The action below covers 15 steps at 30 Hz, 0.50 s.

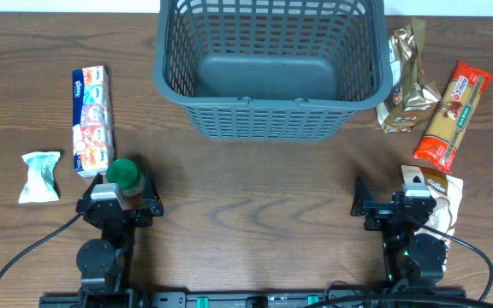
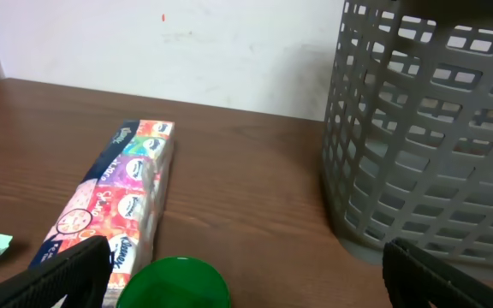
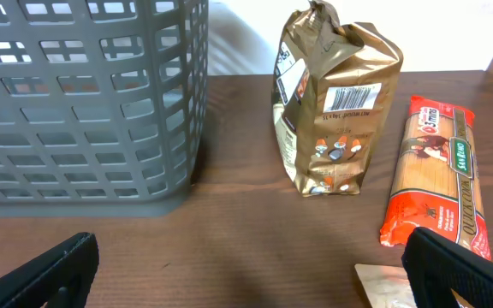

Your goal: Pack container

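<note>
The left claw (image 1: pixel 120 198) and right claw (image 1: pixel 396 205) rested jaws apart, holding nothing, seemingly ready to start; the empty basket (image 1: pixel 268 120) sat ahead, between them.

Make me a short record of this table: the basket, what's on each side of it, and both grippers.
container: dark grey lattice basket, far centre, empty
left side: Kleenex tissue multipack; pale green packet; green round cap by the left gripper
right side: gold foil bag; red spaghetti pack; pale packet beside the right gripper
left gripper: open, holding nothing
right gripper: open, holding nothing
packed so far: nothing
</note>
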Tool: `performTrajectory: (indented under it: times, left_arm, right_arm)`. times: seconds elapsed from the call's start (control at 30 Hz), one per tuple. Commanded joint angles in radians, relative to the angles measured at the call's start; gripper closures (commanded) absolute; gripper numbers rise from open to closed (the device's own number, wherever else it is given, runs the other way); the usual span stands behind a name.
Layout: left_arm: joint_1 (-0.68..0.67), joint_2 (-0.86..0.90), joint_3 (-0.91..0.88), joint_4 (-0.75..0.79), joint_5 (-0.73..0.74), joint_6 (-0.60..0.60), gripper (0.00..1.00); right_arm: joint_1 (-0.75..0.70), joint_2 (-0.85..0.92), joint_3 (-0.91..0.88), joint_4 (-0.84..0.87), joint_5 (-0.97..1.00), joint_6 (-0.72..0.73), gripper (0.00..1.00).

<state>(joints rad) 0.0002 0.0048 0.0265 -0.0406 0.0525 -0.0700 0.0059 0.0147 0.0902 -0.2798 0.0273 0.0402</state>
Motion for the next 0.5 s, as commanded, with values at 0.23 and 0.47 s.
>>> performTrajectory:
  times: [0.23, 0.47]
  left_arm:
    - [0.005, -0.001, -0.023, -0.025, -0.011, 0.016, 0.02]
    - [0.005, -0.001, -0.02, 0.029, -0.017, -0.057, 0.02]
  right_arm:
    - [0.009, -0.01, -0.005, -0.001, -0.013, -0.01, 0.01]
    - [0.008, -0.008, 0.0, 0.026, -0.034, 0.076, 0.01]
